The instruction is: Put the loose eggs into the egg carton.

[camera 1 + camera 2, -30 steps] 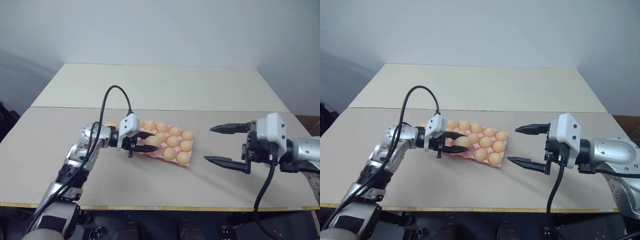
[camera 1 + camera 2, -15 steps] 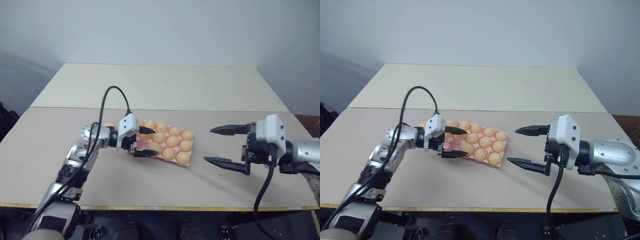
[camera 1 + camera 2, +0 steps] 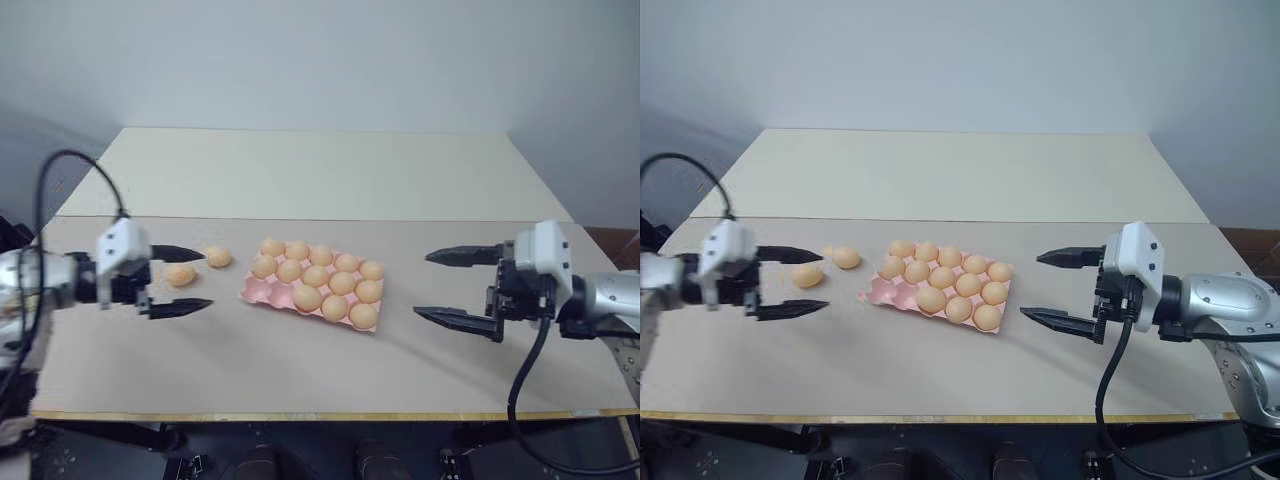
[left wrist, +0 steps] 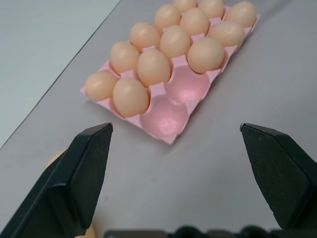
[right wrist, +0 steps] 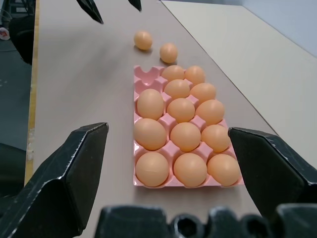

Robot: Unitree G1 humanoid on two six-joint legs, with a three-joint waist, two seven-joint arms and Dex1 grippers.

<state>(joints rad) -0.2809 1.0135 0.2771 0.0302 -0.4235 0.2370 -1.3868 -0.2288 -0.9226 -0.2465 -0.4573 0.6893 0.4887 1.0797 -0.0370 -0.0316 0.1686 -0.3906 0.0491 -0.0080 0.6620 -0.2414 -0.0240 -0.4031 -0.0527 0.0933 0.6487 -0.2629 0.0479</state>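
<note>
1. Beige table (image 3: 300, 370) ran wide and mostly bare; lay clear between the tray and the front edge, and across the whole paler far half beyond the seam.
2. Pink egg tray (image 3: 255, 292) sat flat near the middle of the near half, slightly skewed to the front edge, well back from every table edge.
3. Held thirteen tan eggs, smooth and all alike, in three rows of five cups; showed two cups bare at its left end, in the row nearest the front edge.
4. Two loose eggs rested on the table left of the tray: one (image 3: 218, 257) just off the tray's far left corner, the other (image 3: 180, 274) a little further left.
5. Left gripper (image 3: 207, 279) hung spread wide with nothing gripped, pointing towards the tray; from the head view, straddled the further egg between its fingers without pinching it.
6. Right gripper (image 3: 422, 285) hovered right of the tray, fingers also spread wide and gripping nothing, tips aimed at the tray with bare table between.
</note>
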